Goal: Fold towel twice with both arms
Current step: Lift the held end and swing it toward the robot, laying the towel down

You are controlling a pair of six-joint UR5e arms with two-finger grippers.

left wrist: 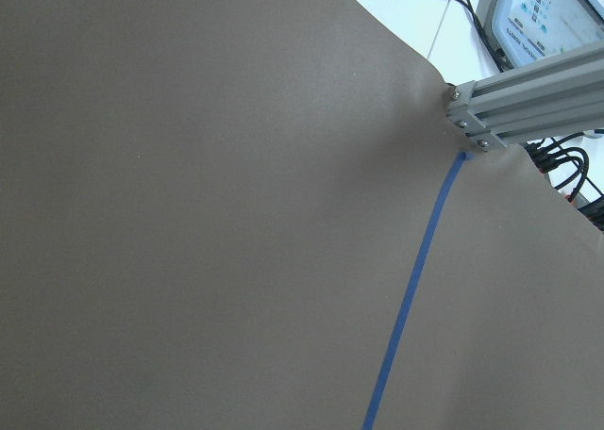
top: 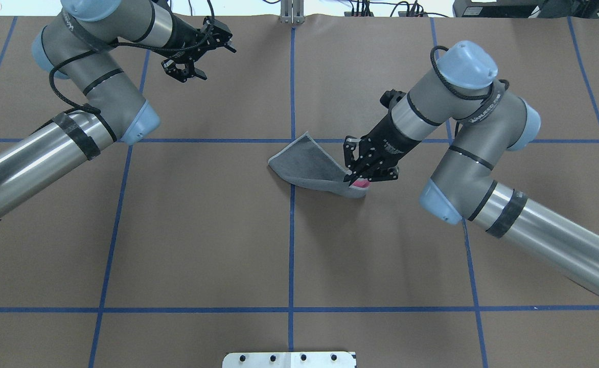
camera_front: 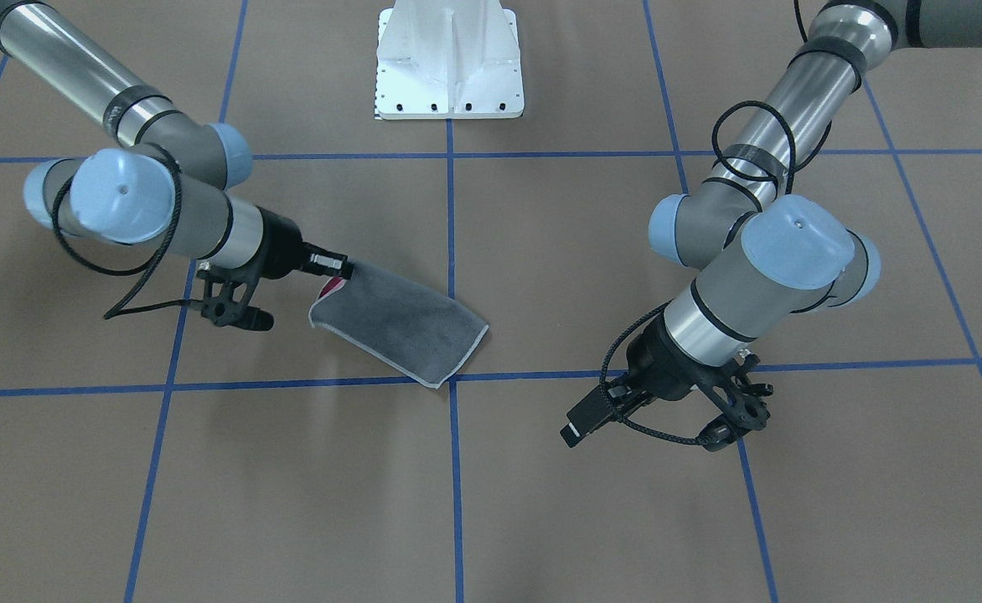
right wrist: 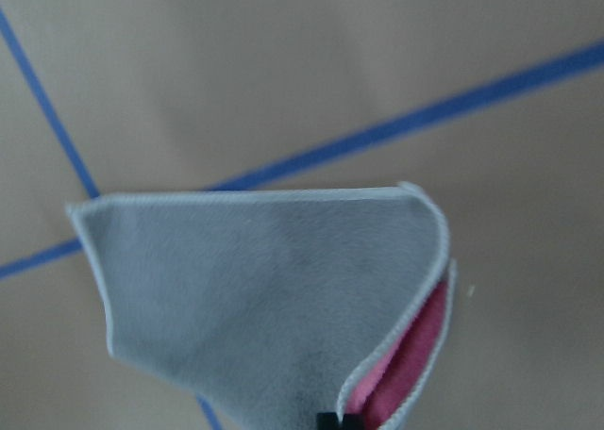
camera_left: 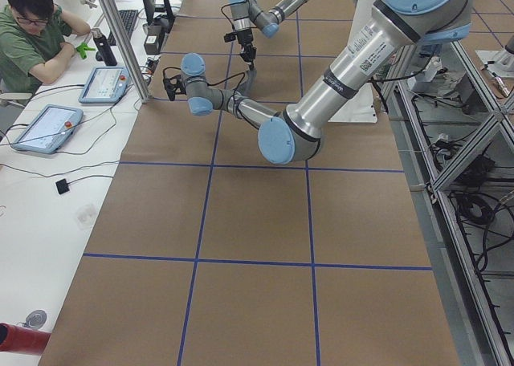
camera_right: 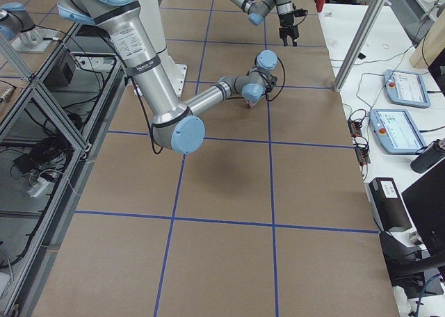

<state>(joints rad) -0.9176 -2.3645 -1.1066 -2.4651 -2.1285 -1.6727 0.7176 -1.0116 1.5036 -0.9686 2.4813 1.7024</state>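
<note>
The right claw (top: pixel 354 175) is clenched on one corner of the towel (top: pixel 307 164), holding that corner raised while the opposite end rests on the counter (top: pixel 202 230) near its middle, at a crossing of blue tape lines (top: pixel 291 245). The towel is doubled, dark grey outward, with pink peeking out by the grasp. The left claw (camera_front: pixel 576 425) hangs well apart, holding nothing; it is wide open.
</note>
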